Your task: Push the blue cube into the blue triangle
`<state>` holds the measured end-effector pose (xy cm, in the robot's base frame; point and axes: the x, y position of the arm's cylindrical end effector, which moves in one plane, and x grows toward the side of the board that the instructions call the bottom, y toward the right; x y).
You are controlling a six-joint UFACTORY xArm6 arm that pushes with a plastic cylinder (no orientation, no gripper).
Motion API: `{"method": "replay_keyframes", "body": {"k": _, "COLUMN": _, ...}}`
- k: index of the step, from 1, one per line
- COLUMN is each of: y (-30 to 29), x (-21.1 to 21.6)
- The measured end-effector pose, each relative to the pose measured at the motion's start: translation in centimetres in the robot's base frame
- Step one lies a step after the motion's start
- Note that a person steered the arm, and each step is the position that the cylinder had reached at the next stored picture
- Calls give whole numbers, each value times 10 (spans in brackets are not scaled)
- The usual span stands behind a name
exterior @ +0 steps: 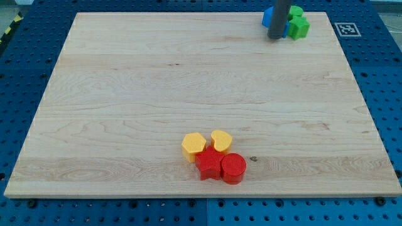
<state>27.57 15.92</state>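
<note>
My tip (275, 37) is at the view's top right, at the end of the dark rod that comes down from the top edge. A blue block (268, 16) shows just to the left of and behind the rod; the rod hides most of it, so I cannot tell its shape. A sliver of blue shows at the rod's right side. Two green blocks touch that cluster on the right: a green star-like block (299, 26) and a smaller green block (294, 11) above it. My tip is against the blue block's lower right side.
A cluster sits at the view's bottom centre: a yellow hexagon block (193, 145), a yellow heart block (221, 140), a red star block (208, 165) and a red cylinder (233, 167). The wooden board (125, 94) lies on a blue pegboard; a marker tag (347, 29) is at top right.
</note>
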Motion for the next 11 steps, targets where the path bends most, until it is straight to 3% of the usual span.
{"method": "replay_keyframes", "body": {"k": 1, "y": 0, "x": 0}}
{"method": "replay_keyframes", "body": {"k": 2, "y": 5, "x": 49}}
{"method": "replay_keyframes", "body": {"k": 3, "y": 78, "x": 80}}
{"method": "replay_keyframes", "body": {"k": 4, "y": 173, "x": 71}}
{"method": "replay_keyframes", "body": {"k": 5, "y": 186, "x": 56}}
{"method": "replay_keyframes", "body": {"k": 8, "y": 152, "x": -84}}
{"method": "replay_keyframes", "body": {"k": 9, "y": 148, "x": -85}}
{"method": "replay_keyframes", "body": {"k": 11, "y": 23, "x": -84}}
